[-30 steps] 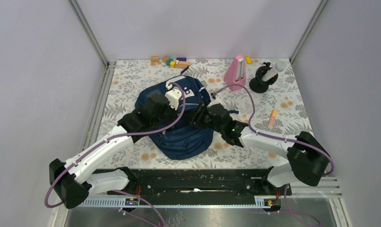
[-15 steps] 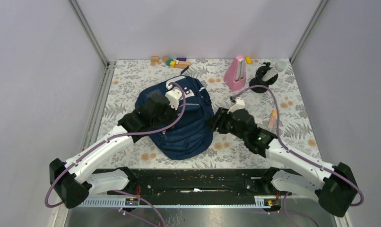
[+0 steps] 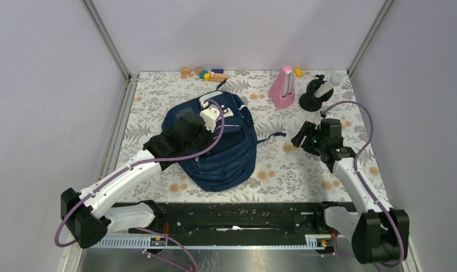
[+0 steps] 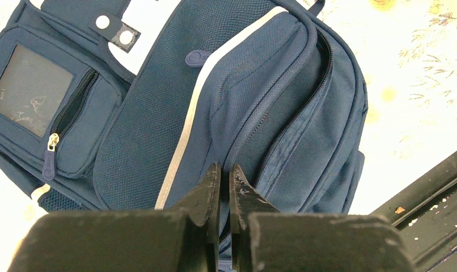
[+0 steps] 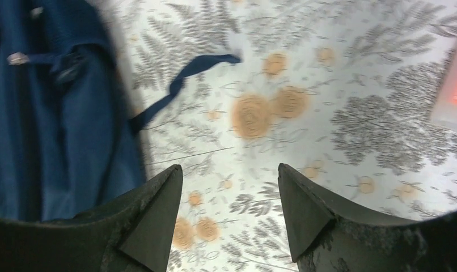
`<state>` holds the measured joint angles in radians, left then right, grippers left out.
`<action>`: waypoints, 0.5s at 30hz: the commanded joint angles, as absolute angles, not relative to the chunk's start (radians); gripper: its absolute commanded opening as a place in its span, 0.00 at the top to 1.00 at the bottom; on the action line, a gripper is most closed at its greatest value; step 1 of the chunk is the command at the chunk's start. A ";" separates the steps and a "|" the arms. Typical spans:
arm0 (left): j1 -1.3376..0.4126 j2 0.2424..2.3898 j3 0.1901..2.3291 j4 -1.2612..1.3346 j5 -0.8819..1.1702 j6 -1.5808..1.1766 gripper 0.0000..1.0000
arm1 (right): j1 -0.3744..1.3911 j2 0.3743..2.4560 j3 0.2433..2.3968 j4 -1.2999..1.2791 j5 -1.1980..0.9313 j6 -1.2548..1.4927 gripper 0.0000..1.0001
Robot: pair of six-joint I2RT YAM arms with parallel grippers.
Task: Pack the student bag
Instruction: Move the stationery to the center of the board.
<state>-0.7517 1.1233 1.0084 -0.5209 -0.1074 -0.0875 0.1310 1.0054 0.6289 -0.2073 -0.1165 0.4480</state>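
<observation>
Left of centre on the flowery table (image 3: 152,96), got the student bag (image 3: 226,158) lying flat, front side up, white patch (image 4: 152,22) toward the far end and a little see-through window pocket (image 4: 28,90) close by. Easily the biggest thing out there.

Right over the bag: left gripper (image 4: 225,170), fingers (image 4: 206,187) clamped together with barely a slit between them. Tips down at the navy fabric between the white stripe (image 4: 186,124) and the main zip (image 4: 283,124). Can't tell whether any cloth or a zip pull is actually pinched in there.

Off to the right of the bag, clear of it: right gripper (image 5: 229,173), spread wide, nothing in between, just flowery cloth underneath. Loose navy strap (image 5: 181,79) trailing from the bag's right side onto the table, not touching those fingers.

Over at the far right: pink wedge (image 3: 283,88), metronome-looking, upright. Just right of it, a black stand (image 3: 314,96) with something white on top. Along the far edge, behind the bag: small heap of coloured blocks (image 3: 206,73). Also a tiny yellow block (image 3: 298,72) just beyond the pink wedge. Blurry pinkish-orange sliver (image 5: 456,90) at the right edge of the right wrist view, no idea what.
</observation>
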 commanded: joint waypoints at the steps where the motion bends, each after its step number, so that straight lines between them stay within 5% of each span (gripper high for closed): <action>1: -0.754 1.116 1.049 -0.462 -0.100 -0.098 1.00 | -0.005 1.102 0.663 -0.237 -0.197 0.370 0.31; 15: -0.754 1.081 1.050 -0.463 -0.093 -0.093 1.00 | -0.242 1.469 0.872 -0.302 -0.073 0.225 0.33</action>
<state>-0.7525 1.1267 1.0084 -0.5209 -0.1066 -0.0872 -0.2161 1.4120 0.7975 -0.2623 -0.1276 0.2928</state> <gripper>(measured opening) 0.025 0.669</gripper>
